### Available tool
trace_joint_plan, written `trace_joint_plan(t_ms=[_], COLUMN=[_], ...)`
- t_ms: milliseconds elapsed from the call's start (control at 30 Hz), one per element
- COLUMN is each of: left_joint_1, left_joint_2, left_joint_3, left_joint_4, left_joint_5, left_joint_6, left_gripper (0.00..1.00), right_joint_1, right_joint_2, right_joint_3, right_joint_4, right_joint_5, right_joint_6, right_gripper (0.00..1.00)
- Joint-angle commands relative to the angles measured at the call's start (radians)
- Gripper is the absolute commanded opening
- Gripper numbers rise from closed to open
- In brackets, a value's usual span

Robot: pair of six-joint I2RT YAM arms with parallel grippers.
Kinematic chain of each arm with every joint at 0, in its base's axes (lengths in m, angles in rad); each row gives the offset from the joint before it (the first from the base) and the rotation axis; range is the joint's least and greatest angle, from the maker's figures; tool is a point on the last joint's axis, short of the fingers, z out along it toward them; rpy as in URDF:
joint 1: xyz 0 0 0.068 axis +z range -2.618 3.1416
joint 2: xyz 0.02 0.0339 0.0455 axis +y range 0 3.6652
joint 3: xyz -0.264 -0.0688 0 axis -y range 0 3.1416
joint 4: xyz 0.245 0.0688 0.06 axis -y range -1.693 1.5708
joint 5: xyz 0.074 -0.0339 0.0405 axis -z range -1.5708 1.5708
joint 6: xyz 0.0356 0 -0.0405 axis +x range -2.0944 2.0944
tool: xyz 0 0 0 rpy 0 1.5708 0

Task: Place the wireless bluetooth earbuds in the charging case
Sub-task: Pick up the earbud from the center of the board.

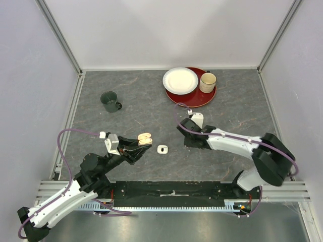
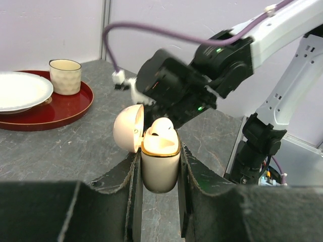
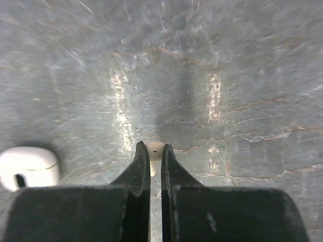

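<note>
White earbud (image 2: 162, 126) (tiny, rounded) nestles in left hand's (image 2: 159, 155) open charging case (image 2: 160, 174).

The black-and-white left arm (image 1: 70, 194) stretches low from its base toward two o'clock. Its black two-finger left gripper (image 1: 141, 142) is clamped on the sides of an open cream, gold-rimmed charging case (image 2: 160, 174). The right arm (image 1: 237, 144) folds at the elbow, with the forearm reaching toward ten o'clock. The right gripper (image 3: 155, 157) points down, fingers nearly together, pinching a tiny white plastic earbud (image 3: 155, 149).
</note>
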Motion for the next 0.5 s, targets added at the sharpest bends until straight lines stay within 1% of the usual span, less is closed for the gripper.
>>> trace_joint_plan(t_ms=[0, 33, 67, 100, 133, 167, 233, 267, 400, 433, 467], left_joint_1=[0.002, 0.002, 0.002, 0.002, 0.002, 0.001, 0.001, 0.002, 0.002, 0.002, 0.002], left_joint_2=[0.001, 0.004, 0.005, 0.010, 0.013, 0.014, 0.024, 0.028, 0.043, 0.051, 0.051], left_joint_3=[-0.003, -0.004, -0.007, -0.009, -0.010, -0.012, -0.015, -0.015, -0.012, -0.012, -0.012], left_joint_4=[0.059, 0.065, 0.073, 0.087, 0.093, 0.099, 0.116, 0.121, 0.136, 0.142, 0.144], left_joint_5=[-0.002, -0.005, -0.006, -0.006, -0.006, -0.005, -0.009, -0.009, -0.008, -0.009, -0.008], left_joint_6=[-0.023, -0.027, -0.028, -0.028, -0.030, -0.031, -0.033, -0.034, -0.036, -0.036, -0.037], left_gripper=[0.02, 0.02, 0.02, 0.02, 0.02, 0.02, 0.02, 0.02, 0.02, 0.02, 0.02], right_joint_1=[0.036, 0.046, 0.059, 0.088, 0.107, 0.125, 0.173, 0.187, 0.259, 0.268, 0.277], right_joint_2=[-0.221, -0.264, -0.352, -0.398, -0.446, -0.533, -0.607, -0.661, -0.713, -0.719, -0.730], right_joint_3=[-0.009, -0.019, -0.041, -0.058, -0.081, -0.126, -0.166, -0.195, -0.201, -0.203, -0.212], right_joint_4=[0.039, 0.052, 0.069, 0.124, 0.170, 0.271, 0.367, 0.446, 0.545, 0.569, 0.633], right_joint_5=[0.141, 0.172, 0.201, 0.265, 0.288, 0.314, 0.374, 0.388, 0.469, 0.480, 0.485], right_joint_6=[0.007, 0.018, 0.035, 0.053, 0.047, 0.039, 0.015, 0.001, -0.069, -0.117, -0.135], right_gripper=[0.00, 0.00, 0.00, 0.00, 0.00, 0.00, 0.00, 0.00, 0.00, 0.00, 0.00])
